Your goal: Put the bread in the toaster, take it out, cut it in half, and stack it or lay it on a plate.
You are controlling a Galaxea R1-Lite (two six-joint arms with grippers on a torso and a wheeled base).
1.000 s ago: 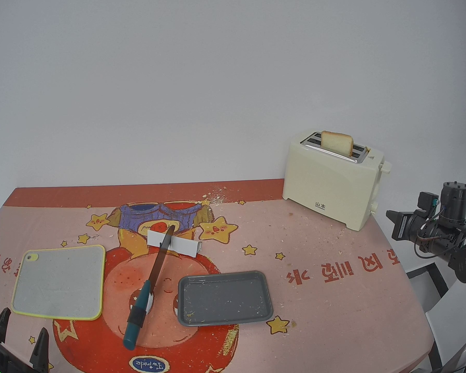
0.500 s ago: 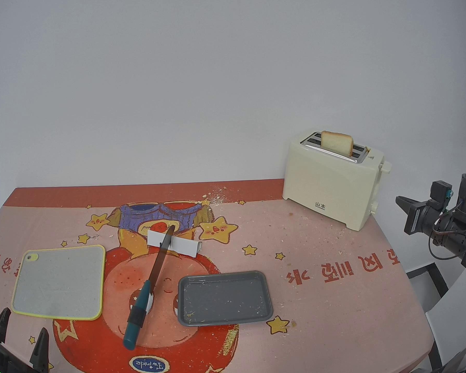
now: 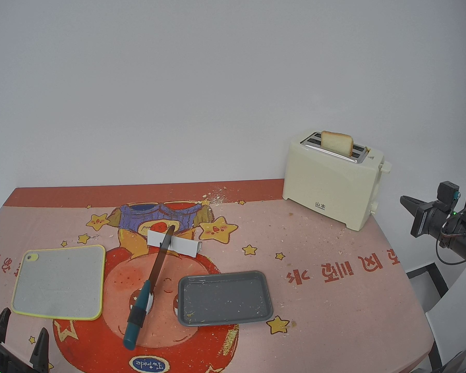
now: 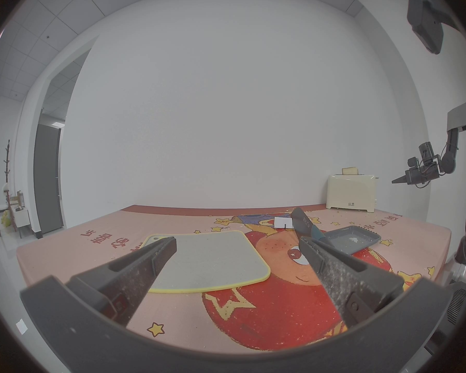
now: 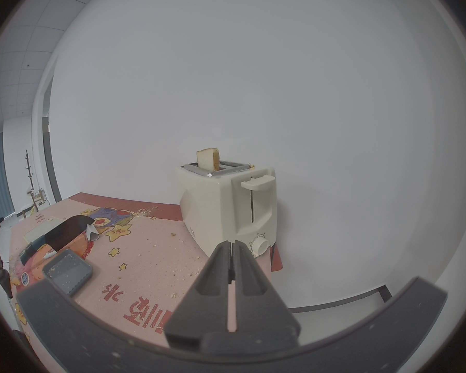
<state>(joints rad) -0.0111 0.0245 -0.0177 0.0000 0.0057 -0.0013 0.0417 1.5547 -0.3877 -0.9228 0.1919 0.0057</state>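
- Grippers: right gripper (image 5: 232, 245) pinched closed, empty, off desk's (image 3: 336, 296) right edge, near toaster (image 3: 331, 182).
- Left gripper (image 4: 238, 244) spread wide, empty, at desk's near-left corner by cutting board (image 3: 59, 281).
- Bread (image 3: 337, 143) upright in toaster slot.
- Knife (image 3: 145, 296) btwn board & grey plate (image 3: 222, 274).

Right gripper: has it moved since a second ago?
Yes. The right gripper has drawn back rightward and slightly up, away from the toaster, which stayed put.
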